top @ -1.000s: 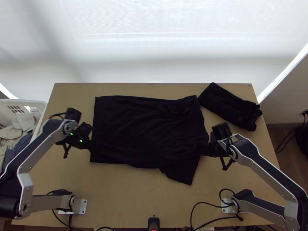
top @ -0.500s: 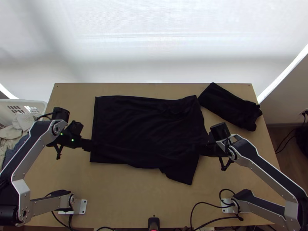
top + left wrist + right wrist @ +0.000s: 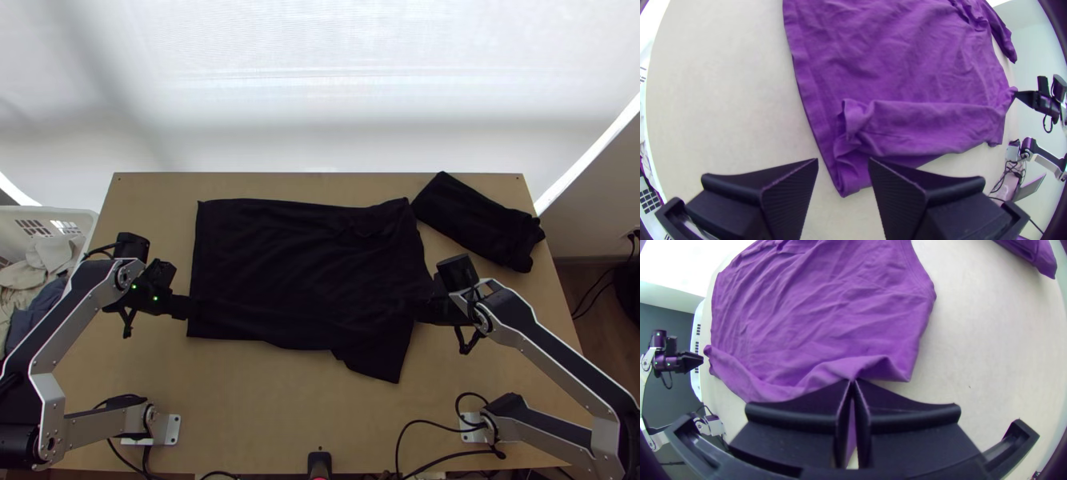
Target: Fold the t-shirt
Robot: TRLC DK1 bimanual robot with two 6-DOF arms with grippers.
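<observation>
Your t-shirt (image 3: 304,256) lies spread on surface (image 3: 264,416), strip along near side folded over — your right end effector (image 3: 417,310) pinches cloth, fingers together. Your left end effector (image 3: 192,308) — fingers well apart, holding nothing.

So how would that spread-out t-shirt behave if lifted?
Likely floppy: the t-shirt is full of soft creases. It would probably sag from the right pincer, shut on a fold. The fabric looks thin, so perhaps light too.

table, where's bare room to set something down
Bare: the table strip between the shirt and the arm bases; the far-left corner beyond the left tool. Crowded: where shirt and folded cloth lie close, and at the right tool, gripping shirt.
</observation>
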